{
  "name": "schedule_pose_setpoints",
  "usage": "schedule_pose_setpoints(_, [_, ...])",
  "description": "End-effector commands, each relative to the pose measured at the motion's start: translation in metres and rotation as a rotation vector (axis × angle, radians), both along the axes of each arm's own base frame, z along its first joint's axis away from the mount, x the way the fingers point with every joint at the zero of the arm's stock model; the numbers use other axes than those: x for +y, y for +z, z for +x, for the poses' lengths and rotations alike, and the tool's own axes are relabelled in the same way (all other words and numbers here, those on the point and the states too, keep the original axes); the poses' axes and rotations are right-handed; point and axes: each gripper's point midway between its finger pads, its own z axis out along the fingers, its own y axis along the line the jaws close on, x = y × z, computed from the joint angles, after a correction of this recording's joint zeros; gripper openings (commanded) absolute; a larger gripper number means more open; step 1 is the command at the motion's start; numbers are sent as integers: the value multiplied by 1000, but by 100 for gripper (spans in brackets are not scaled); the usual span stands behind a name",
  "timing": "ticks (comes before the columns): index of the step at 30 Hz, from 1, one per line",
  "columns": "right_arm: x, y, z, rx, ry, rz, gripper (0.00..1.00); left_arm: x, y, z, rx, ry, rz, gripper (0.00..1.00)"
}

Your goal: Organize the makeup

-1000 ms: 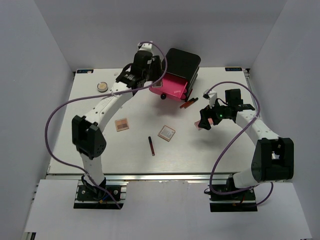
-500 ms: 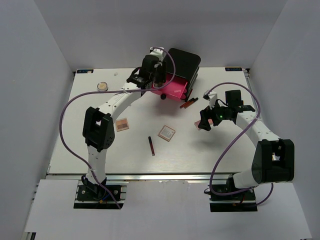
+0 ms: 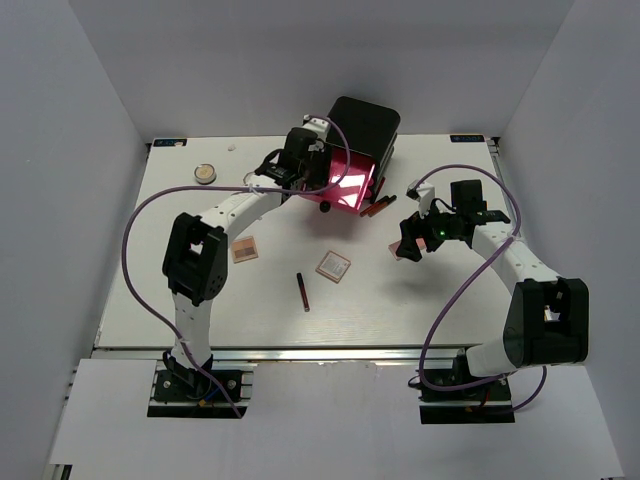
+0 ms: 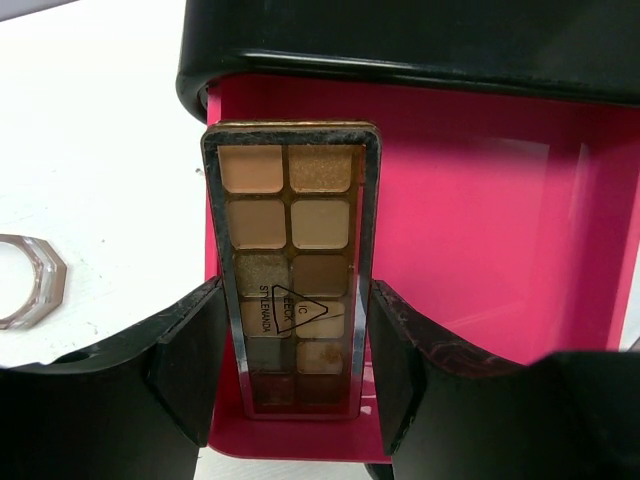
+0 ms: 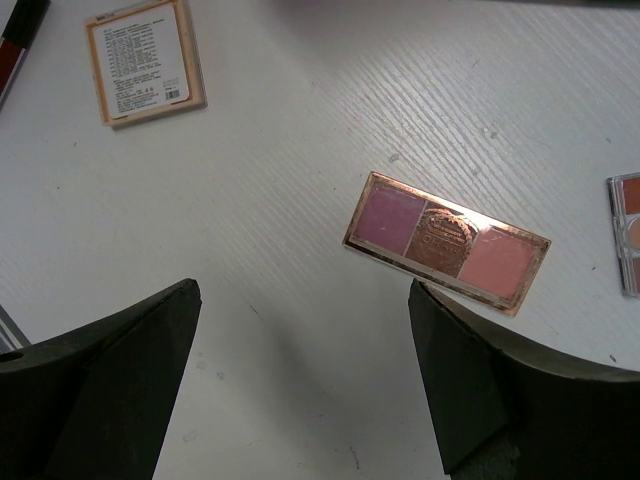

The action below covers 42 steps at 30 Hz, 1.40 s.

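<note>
Two claws hung over a white table [image 3: 450, 300]. Directly ahead of the left claw [image 4: 292, 345] stood a black box [image 4: 400, 40], its pink drawer [image 4: 480, 230] pulled out beneath and beyond the fingers. That claw was clamped on the long edges of a long eyeshadow palette [image 4: 290, 240], pans facing up. The right claw [image 5: 300, 335] had its jaws wide apart, gripping nothing. A three-pan palette [image 5: 447, 242] lay on the table below, just ahead of its fingertips, and a tan square palette [image 5: 145, 60] lay farther ahead.

Left arm [image 3: 232, 206] reaches far forward, left pincer [image 4: 290, 345] clamped on a long palette [image 4: 288, 230]; right arm [image 3: 505, 255] bends inward at the elbow, right pincer [image 5: 300, 300] spread wide, pointing down
</note>
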Motion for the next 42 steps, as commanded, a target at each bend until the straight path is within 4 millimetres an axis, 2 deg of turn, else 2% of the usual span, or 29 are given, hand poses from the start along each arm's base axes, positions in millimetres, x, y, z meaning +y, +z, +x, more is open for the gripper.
schedule_pose_setpoints(1, [5, 8, 2, -21, 8, 20, 89, 0, 61, -2, -107, -4, -51, 64])
schedule_pose_setpoints(4, [4, 8, 2, -22, 9, 19, 89, -1, 67, 3, -116, 5, -55, 81])
schedule_pose_setpoints(5, [4, 8, 2, -22, 8, 17, 89, -2, 68, 4, -119, 6, -57, 91])
schedule_pose_setpoints(7, [3, 9, 2, -26, 8, 14, 89, -2, 71, 6, -121, 10, -61, 98])
schedule_pose_setpoints(10, [3, 10, 4, -30, 8, 12, 89, -4, 84, 6, -137, 16, -85, 98])
schedule_pose_setpoints(13, [0, 10, 9, -44, -2, -7, 89, 1, 110, 6, -174, 48, -126, 98])
schedule_pose_setpoints(16, [-12, 9, 24, -79, -67, -71, 89, 14, 137, 1, -216, 114, -165, 98])
schedule_pose_setpoints(17, [-17, 5, 30, -67, -121, -85, 89, 21, 134, -2, -209, 144, -165, 98])
schedule_pose_setpoints(18, [-28, 2, 38, -68, -186, -135, 89, 32, 146, -6, -212, 179, -211, 98])
schedule_pose_setpoints(19, [-32, 0, 42, -52, -212, -150, 89, 39, 147, -9, -199, 196, -233, 98])
schedule_pose_setpoints(22, [-39, -4, 59, -23, -281, -182, 89, 67, 133, -22, -77, 239, -350, 98])
schedule_pose_setpoints(23, [-39, 1, 65, -33, -292, -177, 89, 86, 125, -23, -37, 275, -380, 98])
schedule_pose_setpoints(24, [-36, 4, 67, -36, -285, -162, 89, 89, 113, -38, 35, 270, -446, 98])
schedule_pose_setpoints(26, [-31, 11, 74, -49, -260, -144, 89, 106, 100, -49, 93, 288, -509, 98])
schedule_pose_setpoints(27, [-25, 14, 74, -79, -177, -146, 89, 110, 85, -68, 139, 288, -532, 98])
schedule_pose_setpoints(28, [-23, 11, 75, -97, -101, -160, 90, 114, 79, -75, 149, 294, -537, 98])
schedule_pose_setpoints(29, [-22, 6, 62, -77, -2, -185, 89, 119, 75, -82, 152, 303, -541, 98])
schedule_pose_setpoints(30, [-17, 13, 63, -125, 112, -185, 90, 122, 68, -90, 167, 314, -547, 98])
schedule_pose_setpoints(31, [-20, 6, 65, -176, 233, -236, 89, 126, 56, -105, 190, 324, -547, 98])
schedule_pose_setpoints(32, [-24, -1, 48, -114, 305, -240, 88, 129, 51, -111, 198, 331, -552, 98])
schedule_pose_setpoints(33, [-16, 11, 45, -141, 409, -203, 85, 131, 45, -118, 214, 343, -561, 98])
schedule_pose_setpoints(34, [-20, 0, 41, -196, 601, -234, 79, 134, 34, -129, 231, 356, -561, 98])
schedule_pose_setpoints(35, [-22, -7, 10, -96, 708, -210, 76, 136, 30, -133, 236, 366, -569, 98])
schedule_pose_setpoints(36, [-27, -8, 6, -108, 802, -233, 74, 136, 27, -138, 244, 379, -587, 98])
schedule_pose_setpoints(37, [-31, -20, -1, -79, 887, -230, 75, 138, 12, -146, 269, 394, -584, 98])
schedule_pose_setpoints(38, [-33, -25, -3, -124, 997, -237, 78, 140, 15, -149, 258, 397, -601, 98])
schedule_pose_setpoints(40, [-33, -31, 1, -147, 1039, -240, 89, 141, 5, -157, 276, 418, -612, 98])
schedule_pose_setpoints(41, [-30, -32, 6, -191, 1073, -243, 89, 143, 8, -160, 265, 423, -619, 98])
schedule_pose_setpoints(42, [-28, -33, 19, -248, 1069, -267, 89, 146, 5, -163, 272, 435, -612, 98])
